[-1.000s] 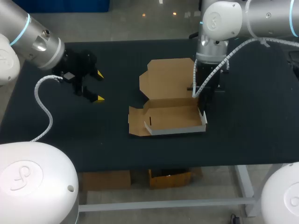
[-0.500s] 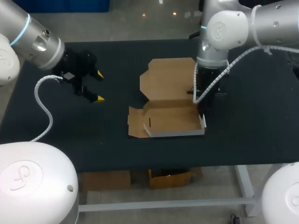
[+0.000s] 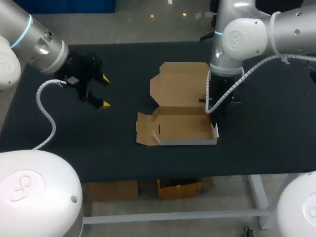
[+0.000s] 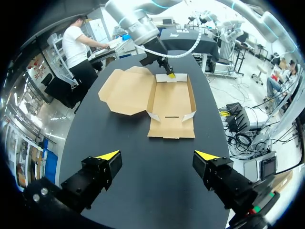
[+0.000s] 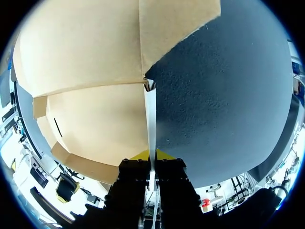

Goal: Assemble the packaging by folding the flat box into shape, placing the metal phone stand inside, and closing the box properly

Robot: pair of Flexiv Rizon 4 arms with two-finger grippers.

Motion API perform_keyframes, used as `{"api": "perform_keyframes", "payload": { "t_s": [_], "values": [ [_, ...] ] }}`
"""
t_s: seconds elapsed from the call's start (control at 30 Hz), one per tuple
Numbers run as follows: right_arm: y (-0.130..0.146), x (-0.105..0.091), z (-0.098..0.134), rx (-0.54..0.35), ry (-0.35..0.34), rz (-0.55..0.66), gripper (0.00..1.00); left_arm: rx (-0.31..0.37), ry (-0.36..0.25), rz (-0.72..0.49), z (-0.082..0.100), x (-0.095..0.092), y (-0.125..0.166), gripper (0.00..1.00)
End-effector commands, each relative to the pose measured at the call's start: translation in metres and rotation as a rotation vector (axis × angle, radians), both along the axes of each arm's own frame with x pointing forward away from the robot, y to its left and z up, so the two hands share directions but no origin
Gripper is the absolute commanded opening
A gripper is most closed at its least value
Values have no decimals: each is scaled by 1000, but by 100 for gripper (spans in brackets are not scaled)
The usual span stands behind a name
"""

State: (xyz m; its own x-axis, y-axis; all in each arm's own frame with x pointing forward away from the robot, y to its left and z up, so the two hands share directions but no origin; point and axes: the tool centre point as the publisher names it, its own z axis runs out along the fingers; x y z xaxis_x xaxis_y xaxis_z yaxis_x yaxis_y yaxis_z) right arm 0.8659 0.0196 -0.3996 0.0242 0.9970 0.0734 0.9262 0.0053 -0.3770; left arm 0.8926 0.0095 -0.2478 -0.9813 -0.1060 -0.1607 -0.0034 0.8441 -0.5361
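Note:
The brown cardboard box [image 3: 181,126] lies half folded in the middle of the table, its lid [image 3: 180,83] flat behind the tray and one flap [image 3: 143,129] spread out to the left. My right gripper [image 3: 216,117] stands at the tray's right end. In the right wrist view it [image 5: 151,156] is shut on the thin right side wall [image 5: 150,119], which stands upright between the yellow tips. My left gripper [image 3: 102,92] hovers open and empty well left of the box [image 4: 167,102]. No metal phone stand shows in any view.
The black table [image 3: 266,138] is bare around the box on both sides. From the left wrist view, my right arm's gripper [image 4: 167,74] is seen at the far end of the box, ahead of my open left gripper [image 4: 157,155].
My right arm has shifted slightly to the right, and the box has slid a little with it. The left arm has not moved.

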Motion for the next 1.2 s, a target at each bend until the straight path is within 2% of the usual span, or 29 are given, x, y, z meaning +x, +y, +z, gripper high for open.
{"api": "perform_keyframes", "payload": {
  "t_s": [0.03, 0.3, 0.63, 1.1, 1.2],
  "values": [
    [1, -2, 0, -14, -10, -1, 9, 5, 3, 0, 1, 0, 0, 100],
    [3, -3, -3, -33, -34, -1, 9, 5, 3, 0, 1, 0, 0, 100],
    [3, -1, -15, -99, -86, -21, 11, 5, 3, 0, 1, 0, 0, 100],
    [1, -1, -18, -170, -169, -79, 7, 5, 3, 0, 1, 0, 0, 100],
    [0, -1, -18, -178, -184, -89, 11, 5, 3, 0, 1, 0, 0, 100]
  ]
}}
